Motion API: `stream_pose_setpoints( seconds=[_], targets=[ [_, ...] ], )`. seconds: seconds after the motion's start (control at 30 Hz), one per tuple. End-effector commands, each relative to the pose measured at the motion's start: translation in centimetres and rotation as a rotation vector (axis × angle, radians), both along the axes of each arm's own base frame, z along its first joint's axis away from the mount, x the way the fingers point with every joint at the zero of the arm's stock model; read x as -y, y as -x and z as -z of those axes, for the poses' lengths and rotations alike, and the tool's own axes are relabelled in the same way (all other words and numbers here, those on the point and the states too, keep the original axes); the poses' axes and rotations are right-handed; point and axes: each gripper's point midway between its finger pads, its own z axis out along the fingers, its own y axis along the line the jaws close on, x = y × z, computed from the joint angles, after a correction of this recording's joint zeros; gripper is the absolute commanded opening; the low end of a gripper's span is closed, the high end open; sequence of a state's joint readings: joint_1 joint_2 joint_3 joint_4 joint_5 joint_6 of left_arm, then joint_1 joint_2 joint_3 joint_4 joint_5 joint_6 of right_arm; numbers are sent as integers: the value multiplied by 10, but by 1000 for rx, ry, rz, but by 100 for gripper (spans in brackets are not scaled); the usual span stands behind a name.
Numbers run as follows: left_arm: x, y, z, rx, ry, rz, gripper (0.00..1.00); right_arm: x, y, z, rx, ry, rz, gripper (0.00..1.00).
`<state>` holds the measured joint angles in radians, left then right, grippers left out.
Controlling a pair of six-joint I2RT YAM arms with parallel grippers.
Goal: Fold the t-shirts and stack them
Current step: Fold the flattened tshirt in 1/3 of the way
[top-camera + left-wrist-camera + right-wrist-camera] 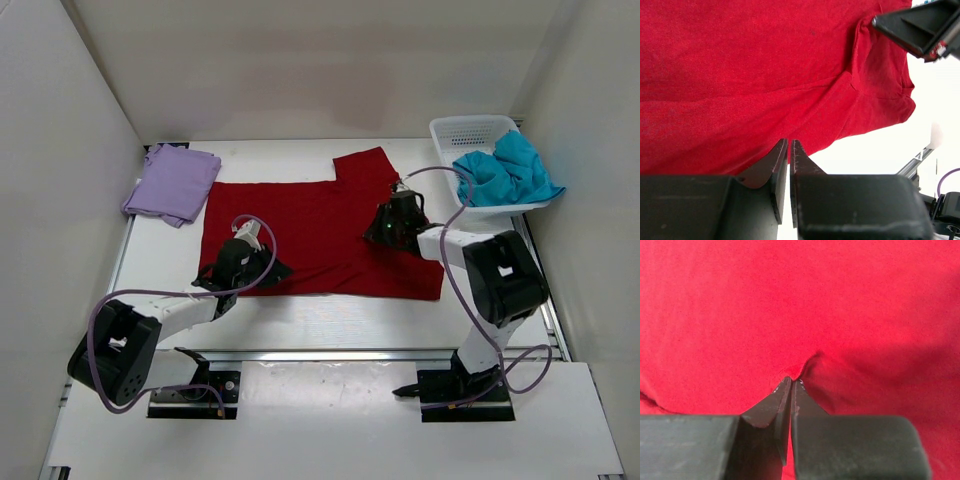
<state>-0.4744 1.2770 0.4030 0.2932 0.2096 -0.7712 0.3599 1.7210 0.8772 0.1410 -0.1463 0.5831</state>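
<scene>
The deep red t-shirt [320,235] lies spread flat in the middle of the table. My left gripper [268,266] is at its near hem on the left side; in the left wrist view [789,142] the jaws are closed with their tips on the hem of the red cloth [765,75]. My right gripper [388,232] is on the shirt's right part; in the right wrist view [791,380] it pinches a small pucker of red cloth [805,300]. The lavender t-shirt [172,183] lies folded at the far left. The teal t-shirt [510,170] is bunched over the basket.
The white lattice basket [465,130] stands at the far right corner. White walls enclose the table on the left, back and right. The right arm's gripper body [920,27] shows at the top right of the left wrist view.
</scene>
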Motion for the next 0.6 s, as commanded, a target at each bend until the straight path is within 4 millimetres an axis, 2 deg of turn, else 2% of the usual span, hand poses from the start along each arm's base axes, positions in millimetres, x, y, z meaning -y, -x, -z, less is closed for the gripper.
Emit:
stream_pose_setpoints(
  seconds=[0.0, 0.03, 0.13, 0.17, 0.2, 0.27, 0.3, 0.33, 0.37, 0.4, 0.43, 0.47, 0.5, 0.53, 0.57],
  targets=[
    [4, -6, -11, 34, 22, 5, 18, -23, -22, -19, 95, 46, -53, 0],
    [4, -7, -14, 41, 25, 0, 18, -27, -20, -10, 75, 67, -66, 0],
    [2, -6, -14, 42, 24, -12, 18, -43, -17, -11, 97, 110, -117, 3],
    [2, -6, -14, 46, 21, -13, 18, -40, -18, -12, 100, 118, -109, 7],
    [1, -5, -15, 44, 30, -12, 18, -41, -17, -13, 98, 129, -109, 18],
    [0, -7, -16, 49, 25, -24, 17, -43, -11, -13, 105, 136, -131, 31],
    [2, -8, -17, 51, 26, -18, 18, -40, -12, -23, 130, 135, -122, 39],
    [6, -7, -18, 52, 25, -4, 18, -39, -11, -33, 151, 125, -115, 42],
    [9, -11, -22, 65, 17, -1, 18, -34, -7, -33, 150, 130, -108, 42],
    [12, -8, -15, 50, -14, 16, 18, -32, -3, -43, 181, 125, -107, 43],
    [20, -8, -16, 48, -29, 36, 18, -27, -2, -57, 210, 116, -85, 43],
    [20, -10, -13, 53, -57, 37, 18, -20, 7, -52, 204, 121, -78, 43],
    [25, -10, -11, 49, -83, 55, 18, -14, 20, -52, 202, 109, -73, 39],
    [28, -11, -4, 27, -97, 69, 18, -7, 29, -48, 197, 90, -56, 27],
    [33, -13, 0, 25, -110, 83, 18, -5, 35, -51, 198, 70, -57, 20]
  ],
)
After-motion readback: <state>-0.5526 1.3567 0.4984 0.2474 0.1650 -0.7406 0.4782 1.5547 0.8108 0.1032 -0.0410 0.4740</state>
